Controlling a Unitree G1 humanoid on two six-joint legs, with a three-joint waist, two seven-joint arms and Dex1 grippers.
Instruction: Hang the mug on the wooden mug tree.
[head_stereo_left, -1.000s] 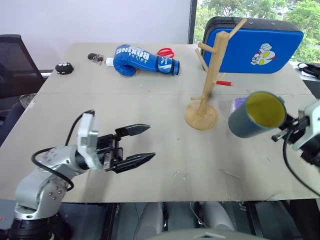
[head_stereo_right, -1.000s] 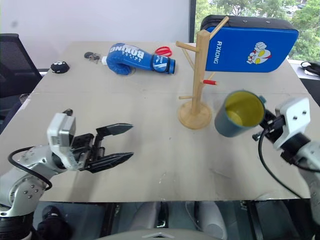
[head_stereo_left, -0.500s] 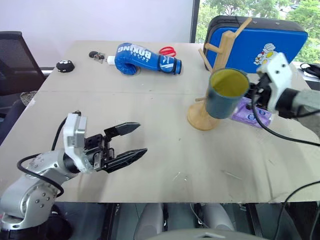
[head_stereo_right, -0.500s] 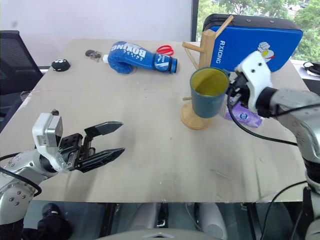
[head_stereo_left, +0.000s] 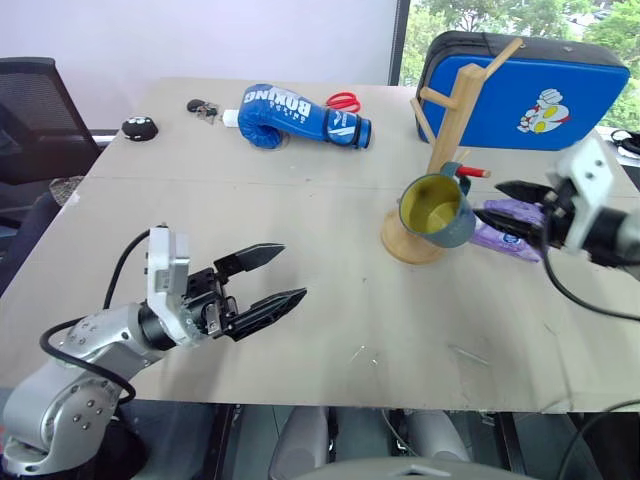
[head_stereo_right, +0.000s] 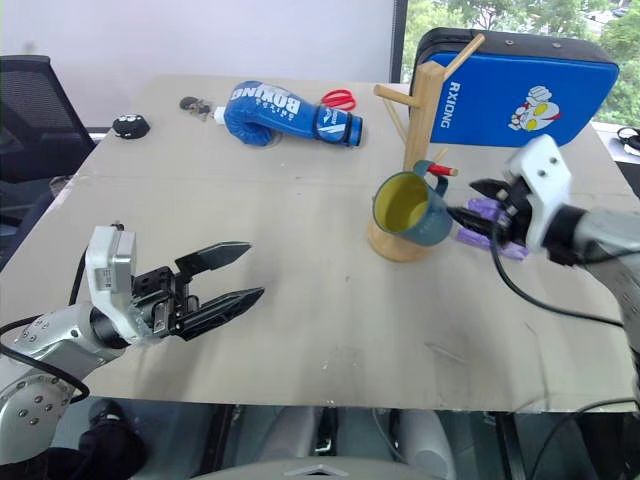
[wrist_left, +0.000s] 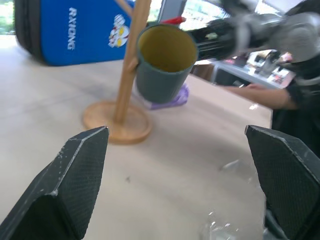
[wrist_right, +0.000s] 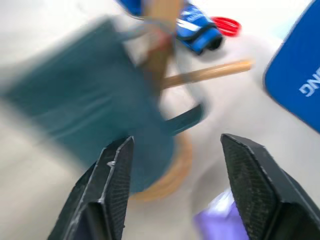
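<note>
Just beyond the spread fingers of the right end effector (head_stereo_left: 508, 203), the mug (head_stereo_left: 436, 210) hung by its handle on the wooden mug tree (head_stereo_left: 440, 160), apparently released, while the left end effector (head_stereo_left: 272, 275) waited spread, well apart.

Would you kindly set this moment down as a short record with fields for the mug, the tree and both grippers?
mug: teal mug hangs by its handle on a peg, tilted, mouth toward the camera
stand: wooden mug tree upright on the table
right gripper: right gripper open, beside the mug, holding nothing
left gripper: left gripper open, empty, over the table
</note>
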